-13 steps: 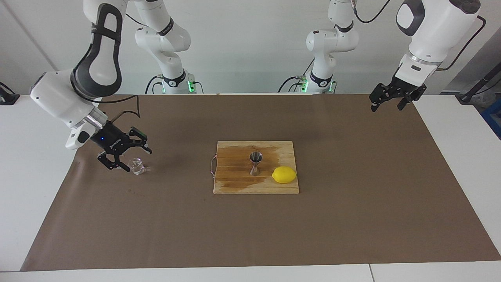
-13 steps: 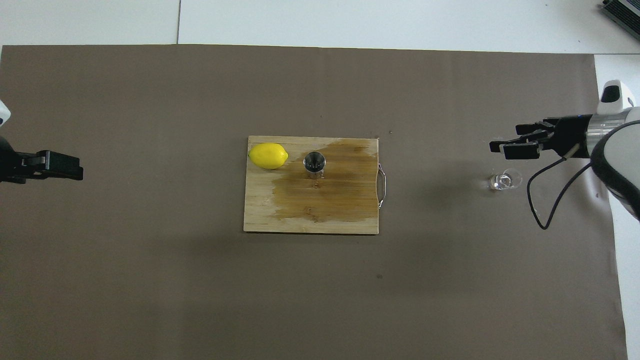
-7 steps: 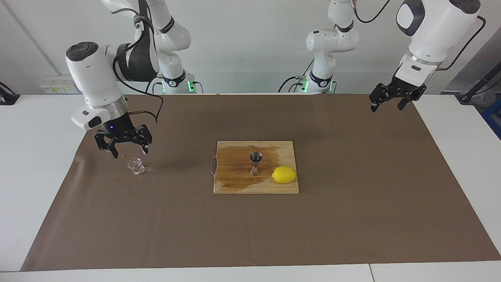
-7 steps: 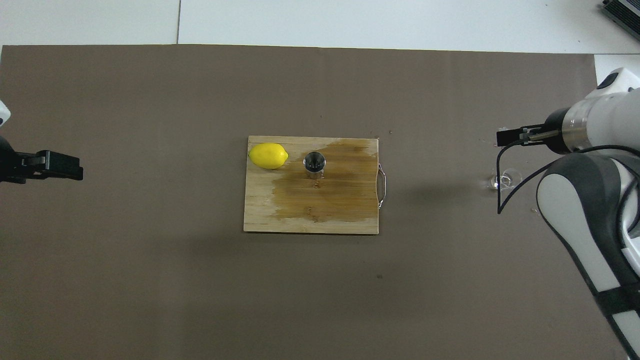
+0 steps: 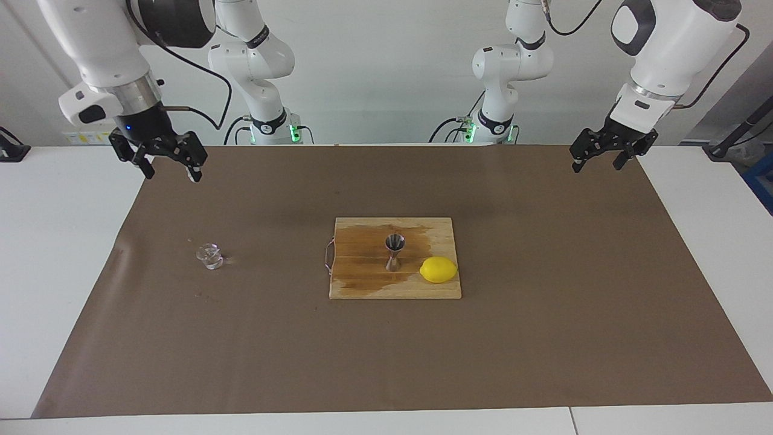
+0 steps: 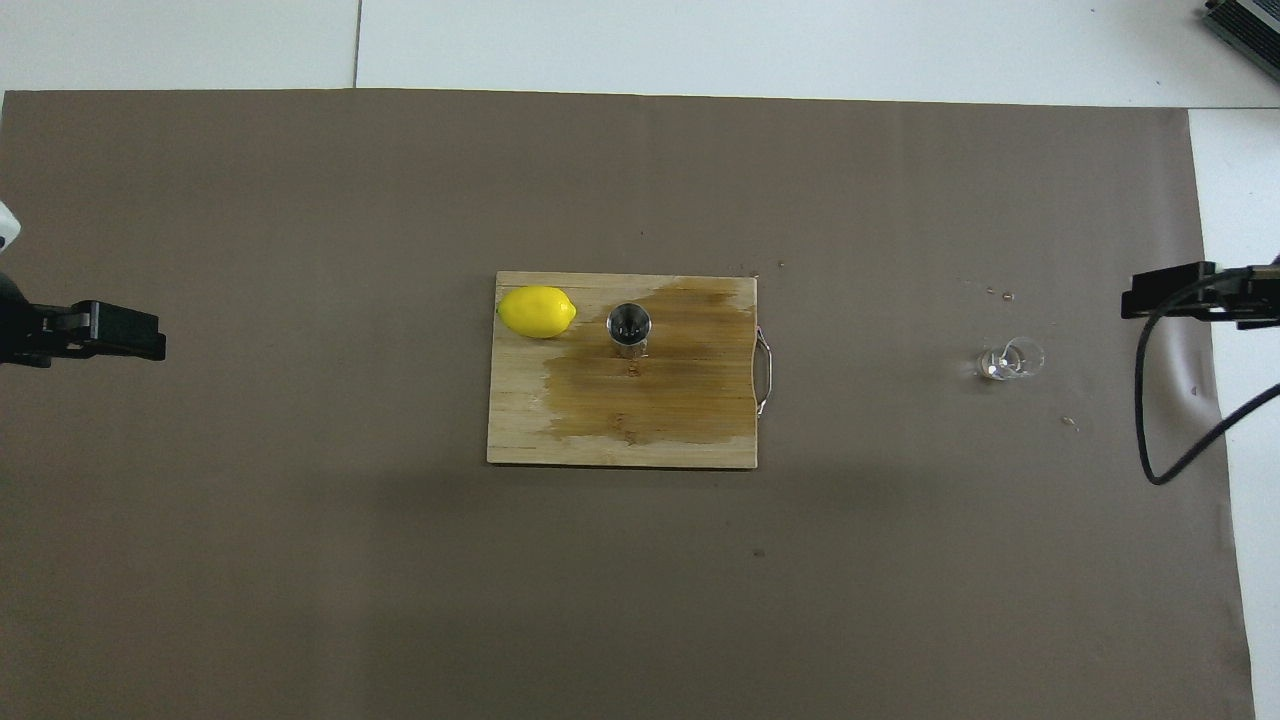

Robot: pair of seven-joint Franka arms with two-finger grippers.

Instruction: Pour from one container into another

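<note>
While both arms hang clear of the work, I take the wooden cutting board [image 5: 394, 258] as my landmark; it lies in the middle of the brown mat [image 5: 543, 338] that covers the table.

On that board the metal jigger [image 5: 394, 251] stands upright, roughly at the board's centre. Its open upper cone shows as a dark round mouth from overhead [image 6: 629, 324]. Just beside the jigger, toward the left arm's end of the board, the lemon [image 5: 438, 269] rests on the wood, a little farther from the robots than the jigger. A dark wet stain [image 6: 660, 375] spreads over much of the board around the jigger's foot, reaching toward the wire handle [image 6: 766, 372] on the end that faces the right arm.

My glass cup [image 5: 209, 255] sits on the mat well apart from the board, toward the right arm's end of the table, about level with the jigger. It stands upright with nothing touching it. A few small droplets or specks [image 6: 1000, 294] lie on the mat near it.

I see the right gripper [image 5: 171, 165] up in the air over the mat's edge at the right arm's end, about level with the board, jaws spread wide and holding nothing. It is well clear of the cup.

The left gripper [image 5: 596, 161] waits aloft over the middle of the mat's edge at the left arm's end, jaws likewise wide apart and empty.
</note>
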